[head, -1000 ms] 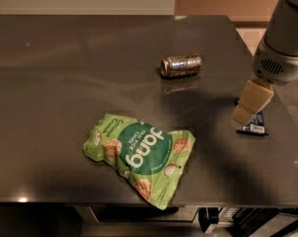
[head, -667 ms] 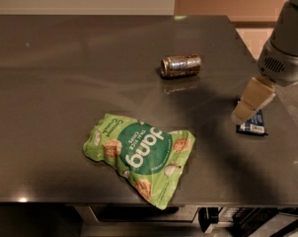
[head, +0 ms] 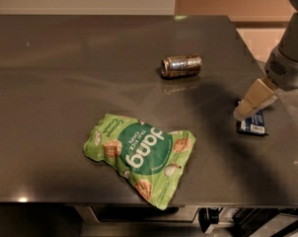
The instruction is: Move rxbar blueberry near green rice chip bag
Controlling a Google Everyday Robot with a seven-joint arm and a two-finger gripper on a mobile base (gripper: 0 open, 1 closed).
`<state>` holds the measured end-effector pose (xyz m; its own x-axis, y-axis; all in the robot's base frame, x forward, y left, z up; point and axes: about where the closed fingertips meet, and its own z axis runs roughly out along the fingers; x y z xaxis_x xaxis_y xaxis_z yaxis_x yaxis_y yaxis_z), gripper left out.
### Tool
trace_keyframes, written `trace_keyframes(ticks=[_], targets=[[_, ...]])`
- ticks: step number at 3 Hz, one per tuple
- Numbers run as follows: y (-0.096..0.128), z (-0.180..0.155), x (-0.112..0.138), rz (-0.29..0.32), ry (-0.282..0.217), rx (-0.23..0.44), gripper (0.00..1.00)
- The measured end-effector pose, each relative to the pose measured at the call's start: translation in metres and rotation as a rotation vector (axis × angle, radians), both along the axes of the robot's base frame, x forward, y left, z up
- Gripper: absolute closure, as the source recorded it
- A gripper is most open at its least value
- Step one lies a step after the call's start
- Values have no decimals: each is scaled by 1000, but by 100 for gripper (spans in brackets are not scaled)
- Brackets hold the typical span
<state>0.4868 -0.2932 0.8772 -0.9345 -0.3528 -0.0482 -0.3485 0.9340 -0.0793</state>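
The rxbar blueberry [head: 253, 124] is a small dark-blue wrapper lying flat near the right edge of the dark table [head: 65, 73]. My gripper [head: 242, 112] hangs just above the bar's left end, slanting down from the arm at the upper right, and covers part of the bar. The green rice chip bag [head: 141, 154] lies flat near the table's front edge, left of centre, well apart from the bar. Its "dang" print reads upside down.
A brownish metallic can [head: 181, 65] lies on its side in the middle of the table, behind the bag and left of my gripper. The table's right edge runs close by the bar, and its front edge lies just below the bag.
My gripper has drifted slightly to the right above the bar. The bar, the bag and the can have not moved.
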Motion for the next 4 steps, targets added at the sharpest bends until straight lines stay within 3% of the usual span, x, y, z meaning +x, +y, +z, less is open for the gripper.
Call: trace_keyframes(ticks=[1, 3, 4], targets=[[-9, -18, 5, -57, 35, 1, 0], [-12, -48, 18, -80, 93, 8, 0], [-9, -57, 22, -77, 112, 12, 16]])
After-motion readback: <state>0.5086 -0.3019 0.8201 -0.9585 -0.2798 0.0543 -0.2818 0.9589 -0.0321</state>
